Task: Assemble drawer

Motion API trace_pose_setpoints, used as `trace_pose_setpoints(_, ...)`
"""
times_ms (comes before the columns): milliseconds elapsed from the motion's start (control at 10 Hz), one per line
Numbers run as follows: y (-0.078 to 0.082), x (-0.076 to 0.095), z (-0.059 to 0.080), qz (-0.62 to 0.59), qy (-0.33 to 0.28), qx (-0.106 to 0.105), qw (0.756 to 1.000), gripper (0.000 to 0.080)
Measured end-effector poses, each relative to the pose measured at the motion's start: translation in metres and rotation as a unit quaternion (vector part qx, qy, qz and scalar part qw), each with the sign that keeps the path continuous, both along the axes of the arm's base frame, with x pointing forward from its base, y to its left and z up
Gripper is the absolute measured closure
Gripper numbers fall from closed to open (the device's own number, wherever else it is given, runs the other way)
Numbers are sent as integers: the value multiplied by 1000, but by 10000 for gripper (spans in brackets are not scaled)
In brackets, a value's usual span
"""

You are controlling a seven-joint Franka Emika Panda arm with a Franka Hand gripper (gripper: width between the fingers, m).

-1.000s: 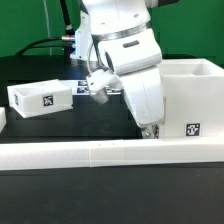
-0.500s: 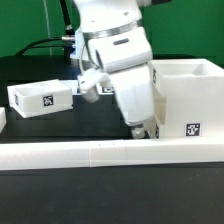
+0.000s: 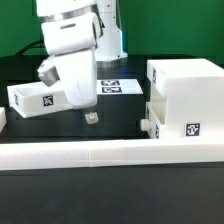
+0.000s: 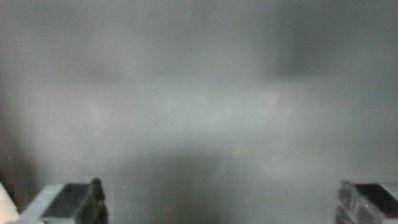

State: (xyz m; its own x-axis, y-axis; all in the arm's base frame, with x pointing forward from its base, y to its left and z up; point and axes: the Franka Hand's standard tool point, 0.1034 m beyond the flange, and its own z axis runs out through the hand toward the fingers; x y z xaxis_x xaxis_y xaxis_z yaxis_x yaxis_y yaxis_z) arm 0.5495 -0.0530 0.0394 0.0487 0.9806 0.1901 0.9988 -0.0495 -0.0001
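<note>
Tray (image 3: 40, 97), small and tagged, lies on the dark worktop (image 3: 120, 118) at the exterior view's left. Just beside it, toward the middle, the arm (image 3: 70, 50) hangs with its fingers (image 3: 92, 117) low over bare worktop, touching no part. Behind them the marker board (image 3: 115, 87) lies flat. At the exterior view's right stands the boxy housing (image 3: 185, 80). A second tray (image 3: 180, 127) with a tag sits low at its left side, and I cannot tell if it is slid in. The long white wall (image 3: 100, 152) runs across the front. Only the wrist view shows the fingers clearly: they are spread wide with nothing between them, over a blurred grey surface. Half a second ago the arm was at the second tray. It has since swung left, uncovering the marker board.
</note>
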Motion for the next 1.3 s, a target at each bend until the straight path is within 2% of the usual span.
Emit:
trace_pose_setpoints(200,-7,-23,10,-23,-1,-12,1000,150)
trace_pose_setpoints(300,-9,-27,16,-23,-1,-16,1000,150)
trace_pose_setpoints(700,-7,-28,13,-63,8,-13,998,150)
trace_pose_setpoints(800,-9,-30,9,-102,8,-8,995,150)
trace_pose_setpoints(900,-13,-37,-3,-147,7,1,989,150)
trace_pose_setpoints(1100,-22,-47,6,-236,-4,-6,972,150)
trace_pose_setpoints(1300,-27,-62,9,-304,10,-6,953,150)
